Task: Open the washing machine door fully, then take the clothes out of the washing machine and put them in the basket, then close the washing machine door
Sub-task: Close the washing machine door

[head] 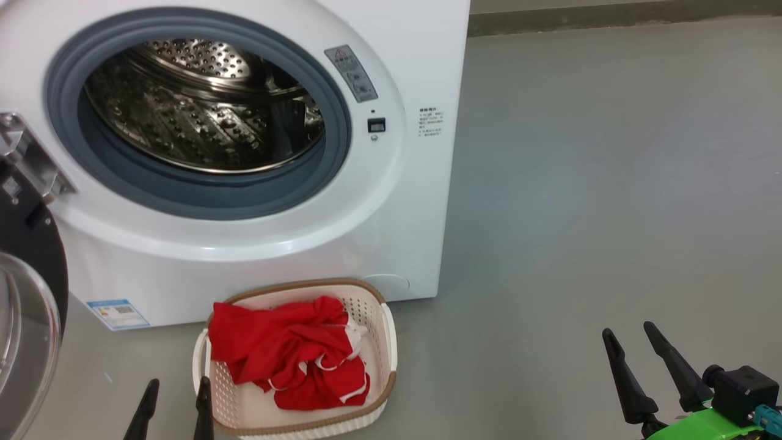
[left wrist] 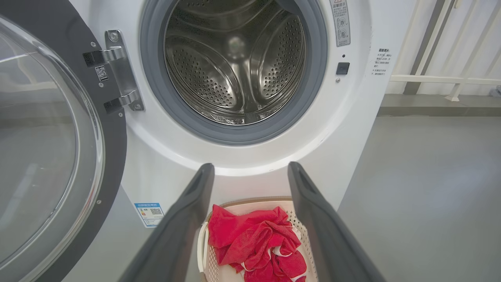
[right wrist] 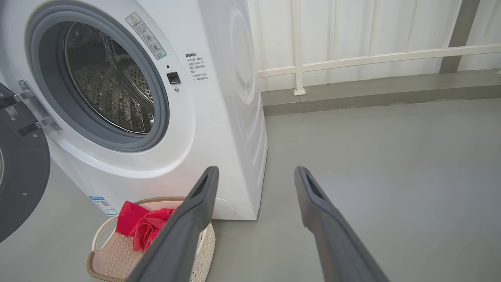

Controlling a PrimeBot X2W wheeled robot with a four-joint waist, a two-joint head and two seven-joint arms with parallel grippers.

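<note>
washing machine door [head: 27, 318] hangs wide open on the left, drum [head: 201, 104] showing bare steel. clothes [head: 287, 354] piled in the basket [head: 374, 315], on the floor just in front of the washing machine [head: 391, 201]. left end effector [head: 178, 382] spread apart, holding nothing, beside the basket. right end effector [head: 627, 330] likewise spread, empty, over the floor well apart.

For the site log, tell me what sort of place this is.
Probably a laundry or utility area: a white front-loading washing machine stands on a plain grey floor, a basket of red clothes sits in front of it, and a pale railing runs along the white wall behind.
</note>
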